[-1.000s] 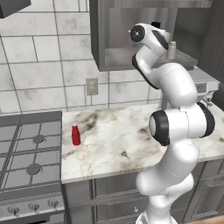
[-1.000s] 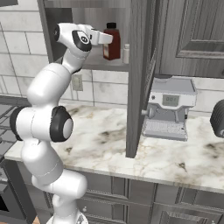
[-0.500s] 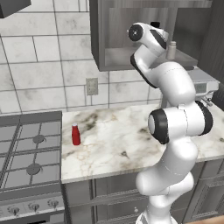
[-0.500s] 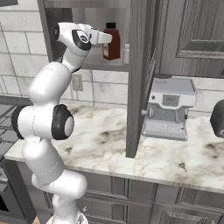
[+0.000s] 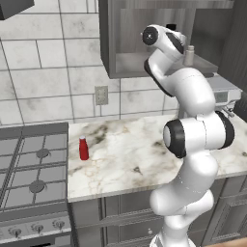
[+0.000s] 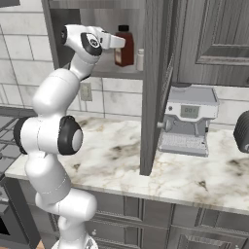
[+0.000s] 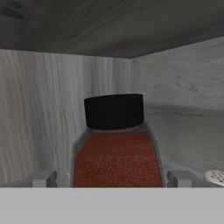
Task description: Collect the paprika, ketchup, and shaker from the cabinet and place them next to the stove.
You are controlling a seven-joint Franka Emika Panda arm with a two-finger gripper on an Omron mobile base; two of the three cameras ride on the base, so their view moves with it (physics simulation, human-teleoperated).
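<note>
Seemingly at the approach stage, the white arm is seen in the left base view reaching into the cabinet point(image 5: 144, 58), where the shaker point(image 5: 189, 55) stands; the ketchup point(image 5: 83, 148) is already set on the table point(image 5: 135, 154) just beside the stove point(image 5: 29, 173).

From the right base view, the end effector point(image 6: 121, 43) is levelled at the upright paprika point(image 6: 124, 46), the shaker beside it on the shelf.

Through the hand view, the paprika is centred straight ahead between the spread, empty fingertips point(image 7: 43, 178), its long axis vertical.
</note>
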